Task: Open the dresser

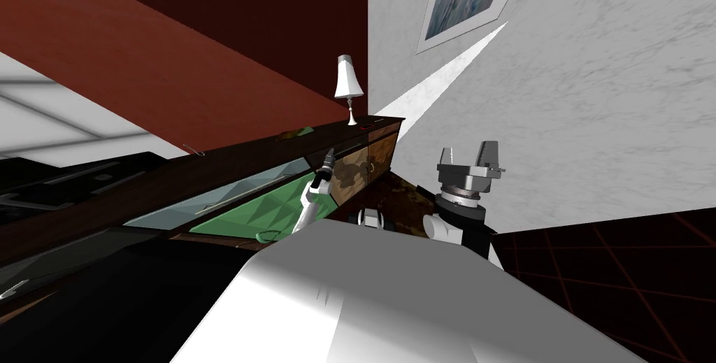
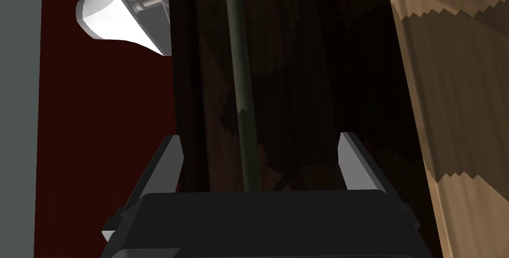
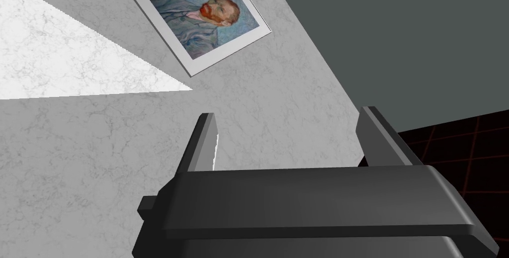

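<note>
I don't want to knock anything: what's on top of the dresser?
On the dresser: a white lamp at the far end, a small red item by its foot, a green thing nearer me. The top is seen nearly edge-on, so low items may be hidden.

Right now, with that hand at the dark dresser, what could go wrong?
The left gripper has its fingers open, still short of the thin handle. The bar sits nearer one finger, so closing might let it slip off. The white lamp stands on the dresser top, not far from that hand, and a hard tug could shake it.
</note>
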Controlling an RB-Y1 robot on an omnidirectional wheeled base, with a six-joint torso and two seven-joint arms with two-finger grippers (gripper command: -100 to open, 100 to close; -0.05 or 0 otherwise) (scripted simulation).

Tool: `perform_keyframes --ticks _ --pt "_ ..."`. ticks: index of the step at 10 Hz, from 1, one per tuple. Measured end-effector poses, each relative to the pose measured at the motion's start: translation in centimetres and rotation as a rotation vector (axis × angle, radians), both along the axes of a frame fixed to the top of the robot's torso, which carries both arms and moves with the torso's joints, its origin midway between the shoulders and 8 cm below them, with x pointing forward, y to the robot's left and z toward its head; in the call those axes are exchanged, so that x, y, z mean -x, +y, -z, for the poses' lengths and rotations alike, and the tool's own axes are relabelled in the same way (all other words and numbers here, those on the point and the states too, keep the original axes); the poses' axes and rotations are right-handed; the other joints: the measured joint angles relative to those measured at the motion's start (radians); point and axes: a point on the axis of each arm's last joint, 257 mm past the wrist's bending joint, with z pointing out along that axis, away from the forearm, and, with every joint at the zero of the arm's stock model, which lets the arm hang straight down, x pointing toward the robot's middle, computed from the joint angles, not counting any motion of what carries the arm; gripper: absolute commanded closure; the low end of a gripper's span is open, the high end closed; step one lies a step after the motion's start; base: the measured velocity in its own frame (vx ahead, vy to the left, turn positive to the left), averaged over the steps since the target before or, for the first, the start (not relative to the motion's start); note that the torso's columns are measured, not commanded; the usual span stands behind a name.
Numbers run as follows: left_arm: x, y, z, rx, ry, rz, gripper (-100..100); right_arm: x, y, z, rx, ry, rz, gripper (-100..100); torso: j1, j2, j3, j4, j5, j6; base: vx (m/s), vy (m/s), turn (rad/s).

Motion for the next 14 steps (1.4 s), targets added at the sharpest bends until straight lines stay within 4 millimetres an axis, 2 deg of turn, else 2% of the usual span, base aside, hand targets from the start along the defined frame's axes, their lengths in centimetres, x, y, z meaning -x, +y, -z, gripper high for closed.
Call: perform_keyframes --ticks 1,3,6,10,12,14 --pt "0.0 0.6 0.0 -0.002 0.012 -0.008 -100 0.0 0.0 0.0 0.0 0.0 0.0 0 0.001 -0.001 -0.001 0.001 -0.001 -0.003 0.034 -0.076 0.086" --pt "-0.3 0.7 0.2 -0.01 0.02 -0.025 -100 0.0 0.0 0.0 0.0 0.0 0.0 0 0.001 -0.001 0.0 -0.002 0.001 0.003 0.001 -0.011 -0.002" --pt "-0.1 0.8 0.0 -0.009 0.019 -0.024 -100 0.0 0.0 0.0 0.0 0.0 0.0 0 -0.001 0.001 0.001 -0.001 0.0 0.0 -0.007 0.005 -0.009" --pt "-0.7 1.0 0.2 -0.004 0.031 -0.021 -100 0.0 0.0 0.0 0.0 0.0 0.0 0 0.002 -0.003 -0.002 0.001 -0.001 0.0 -0.011 -0.012 0.013" --pt "-0.6 1.6 0.2 0.005 0.053 -0.033 -100 0.0 0.0 0.0 0.0 0.0 0.0 0 -0.004 0.007 0.005 -0.012 0.007 -0.004 0.016 -0.073 0.058" --pt "-0.5 2.9 0.5 0.013 0.087 -0.049 -100 0.0 0.0 0.0 0.0 0.0 0.0 0 0.001 0.006 0.004 -0.012 0.009 -0.004 0.037 -0.073 0.048"
